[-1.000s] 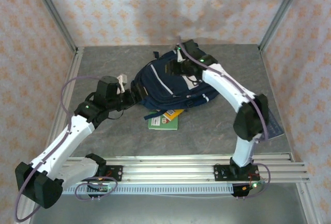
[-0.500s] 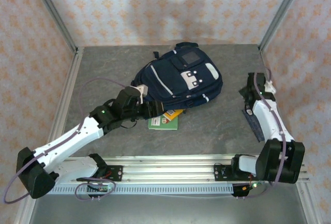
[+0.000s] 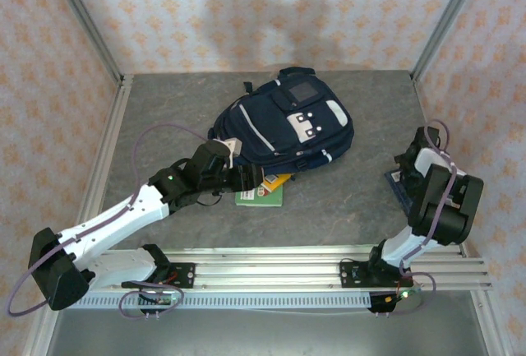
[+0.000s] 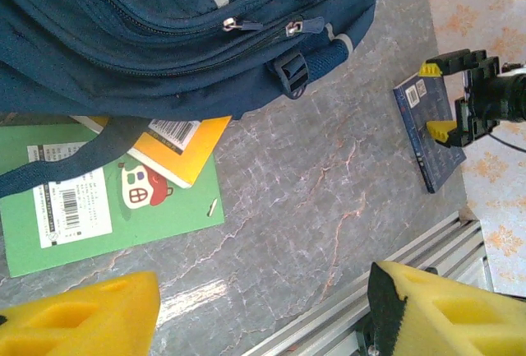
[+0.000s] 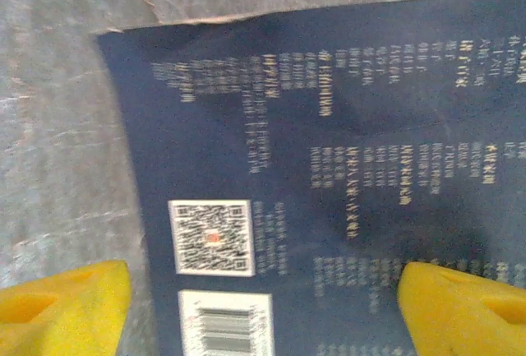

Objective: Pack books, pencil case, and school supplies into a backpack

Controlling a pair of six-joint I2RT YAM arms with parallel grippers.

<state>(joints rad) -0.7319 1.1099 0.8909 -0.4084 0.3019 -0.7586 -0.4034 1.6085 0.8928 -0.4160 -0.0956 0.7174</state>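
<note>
The navy backpack (image 3: 283, 126) (image 4: 164, 35) lies flat at mid-table, zips shut as far as I can see. Under its near edge lie the green book (image 3: 259, 196) (image 4: 107, 208) and the orange-yellow book (image 3: 279, 180) (image 4: 193, 146), partly covered. My left gripper (image 3: 240, 178) (image 4: 263, 315) hovers open just beside them, nothing between its fingers. The dark blue book (image 3: 396, 185) (image 4: 427, 138) (image 5: 345, 150) lies flat at the table's right side. My right gripper (image 3: 412, 168) (image 4: 444, 99) (image 5: 263, 311) hangs open close over it, one finger past its edge. Pencil case and school supplies are out of view.
A dark backpack strap (image 4: 57, 171) crosses the green book. An aluminium rail (image 3: 312, 259) (image 4: 411, 261) runs along the table's near edge. Patterned walls and metal posts (image 3: 444, 19) close in the sides and back.
My right arm swung away from the backpack to the table's right side, came down over the dark blue book and its jaws widened. My left arm moved right to the backpack's near edge.
</note>
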